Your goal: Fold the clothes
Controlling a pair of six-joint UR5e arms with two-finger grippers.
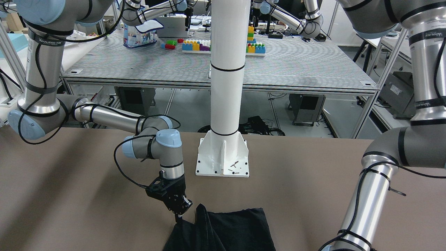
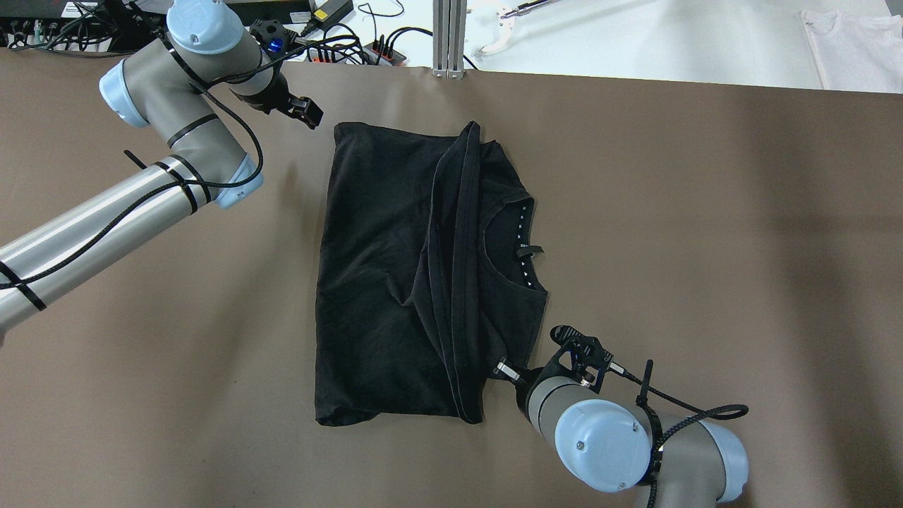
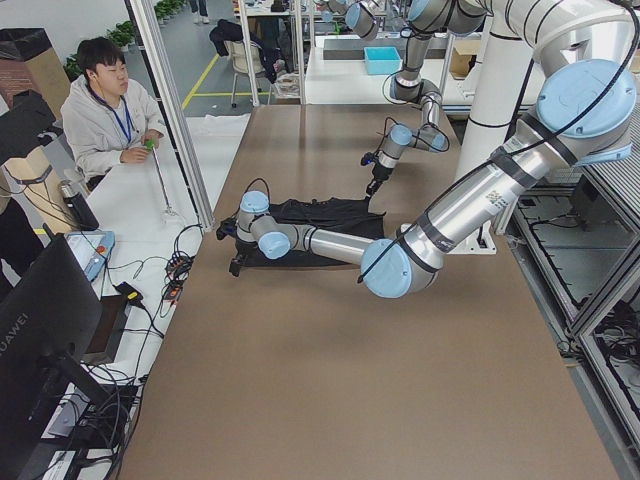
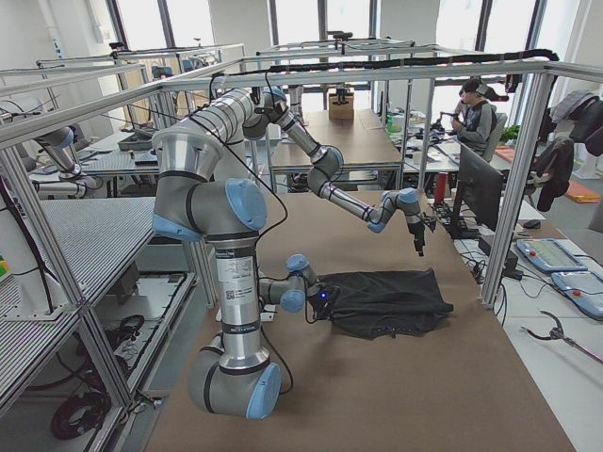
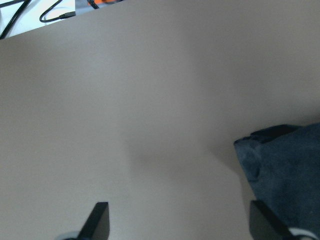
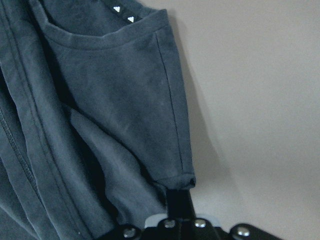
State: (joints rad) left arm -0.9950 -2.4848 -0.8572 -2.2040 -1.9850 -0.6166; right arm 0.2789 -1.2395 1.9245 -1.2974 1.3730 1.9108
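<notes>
Since clothes (image 2: 381, 282) look limp, light, I'd pinch hems; right gripper (image 2: 501, 367) clamped on lower-right corner, left gripper (image 5: 177, 222) jaws apart.

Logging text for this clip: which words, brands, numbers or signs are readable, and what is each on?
"WANJEED": on the black band around the right arm's upper link, and again on the left arm's band; the small characters after it are unreadable.
"HUAWEI": on the back of the monitor.
The sticker on the right arm's upright link is too small to read.
The black garment shows white triangles on its neck tape but no legible letters.
</notes>
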